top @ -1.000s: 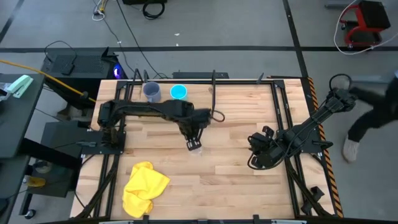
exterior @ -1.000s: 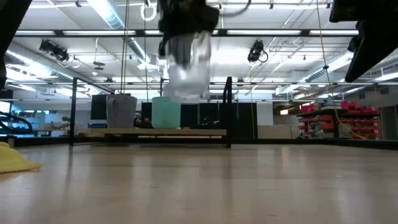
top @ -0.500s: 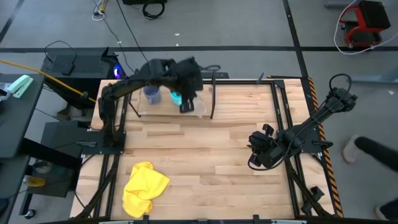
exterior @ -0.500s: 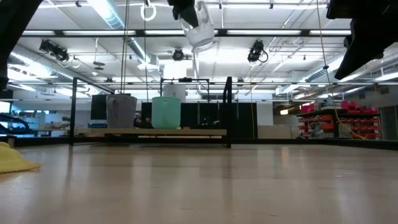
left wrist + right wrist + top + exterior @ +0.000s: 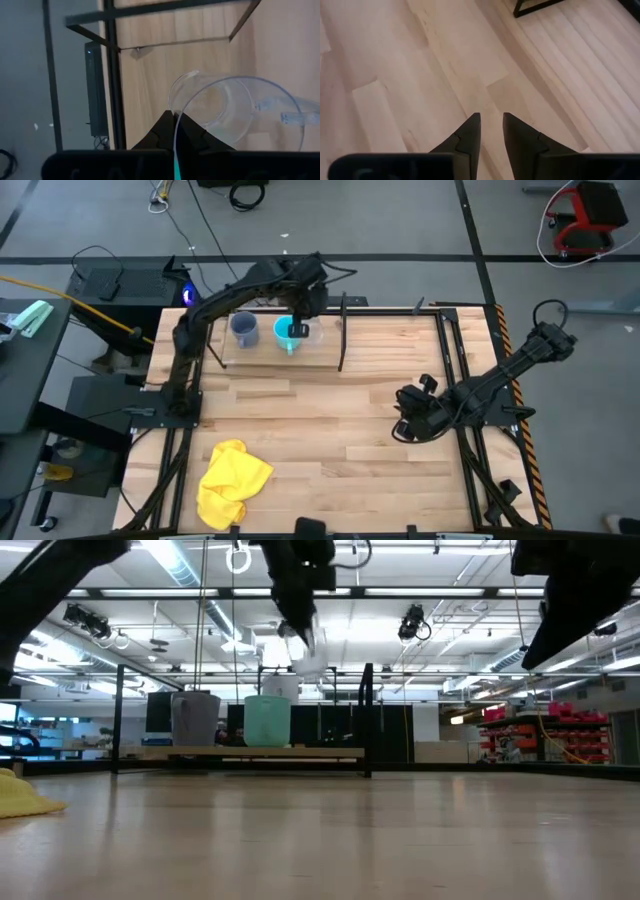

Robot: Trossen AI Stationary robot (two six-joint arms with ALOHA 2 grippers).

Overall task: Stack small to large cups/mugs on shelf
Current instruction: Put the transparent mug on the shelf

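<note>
While the left gripper (image 5: 297, 330) hung over the far end of the table, its fingers were pinched on the rim of the clear cup (image 5: 227, 112), as the left wrist view showed: the two dark tips met on the near wall of the cup, which lay tilted with its mouth toward the camera. From above, the cup was hard to make out; it sat just beside and partly over the cyan mug (image 5: 287, 332) on the shelf (image 5: 262, 360). Only the low view showed height: the clear cup (image 5: 306, 653) hung well above the shelf plank (image 5: 250, 752) and higher than the cyan mug's rim (image 5: 267, 720). The grey-blue mug (image 5: 243, 328) stood left of the cyan one. The right gripper (image 5: 408, 418) waited near the table's right side, fingers slightly apart and empty over bare wood. A yellow cloth (image 5: 233, 481) lay at the near left.
</note>
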